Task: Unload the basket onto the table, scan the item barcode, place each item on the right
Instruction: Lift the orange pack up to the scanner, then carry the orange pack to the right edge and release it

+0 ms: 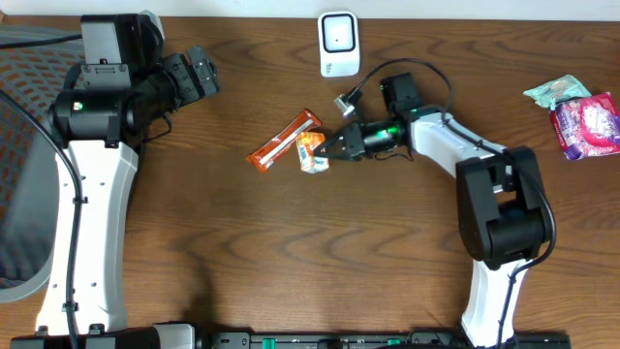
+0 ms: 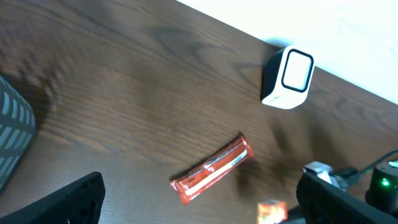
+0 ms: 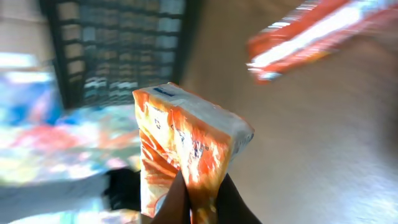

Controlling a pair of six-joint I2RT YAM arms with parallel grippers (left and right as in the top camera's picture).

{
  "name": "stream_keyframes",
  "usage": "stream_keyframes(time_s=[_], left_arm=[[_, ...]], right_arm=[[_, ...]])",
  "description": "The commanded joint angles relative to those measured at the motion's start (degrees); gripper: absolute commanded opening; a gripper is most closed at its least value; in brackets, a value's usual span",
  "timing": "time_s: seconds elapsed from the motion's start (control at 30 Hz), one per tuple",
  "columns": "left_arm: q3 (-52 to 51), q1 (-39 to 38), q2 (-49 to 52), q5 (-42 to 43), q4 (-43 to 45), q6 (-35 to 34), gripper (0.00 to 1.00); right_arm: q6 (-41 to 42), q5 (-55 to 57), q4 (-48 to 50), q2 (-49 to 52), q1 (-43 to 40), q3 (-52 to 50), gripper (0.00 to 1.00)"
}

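Have packet (image 1: 311,152) clamped in right gripper (image 1: 326,148), left gripper (image 1: 199,73) spread idle at 10 o'clock; need yet to carry packet to scanner (image 1: 339,44) at 12 o'clock.

On the bench (image 1: 291,252), the barcode scanner (image 1: 338,44) stands at the far edge near the middle. Nearer than it and a little to the left, the snack bar (image 1: 284,140) lies slantwise, and the small packet (image 1: 311,151) sits just right of it, pinched between the right fingers (image 1: 335,145), which reach in from the right. Two pouches (image 1: 557,91) (image 1: 586,124) lie touching at the far right, while the left fingers (image 1: 201,70) hang at the far left, well apart from the snack bar, with a basket at the left.
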Motion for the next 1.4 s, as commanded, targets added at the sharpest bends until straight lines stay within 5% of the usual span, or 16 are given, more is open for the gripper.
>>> stream_keyframes(time_s=[0.0,0.23,0.43,0.6,0.9,1.17,1.37], left_arm=[[-0.2,0.2,0.3,-0.2,0.0,0.5,0.98],[-0.2,0.2,0.3,-0.2,0.0,0.5,0.98],[-0.2,0.2,0.3,-0.2,0.0,0.5,0.98],[-0.2,0.2,0.3,-0.2,0.0,0.5,0.98],[-0.2,0.2,0.3,-0.2,0.0,0.5,0.98],[-0.2,0.2,0.3,-0.2,0.0,0.5,0.98],[-0.2,0.2,0.3,-0.2,0.0,0.5,0.98]], right_arm=[[-4.2,-9.6,0.1,0.4,-0.7,-0.2,0.01],[6.9,15.5,-1.1,-2.1,1.2,-0.1,0.01],[8.3,66.6,-13.3,-9.6,5.6,7.4,0.01],[0.9,105.9,-6.4,-12.2,10.8,10.1,0.01],[-24.5,106.3,26.8,-3.0,11.8,10.1,0.01],[-29.0,106.9,52.9,3.5,12.7,10.2,0.01],[-28.8,102.6,54.2,6.4,12.7,16.6,0.01]])
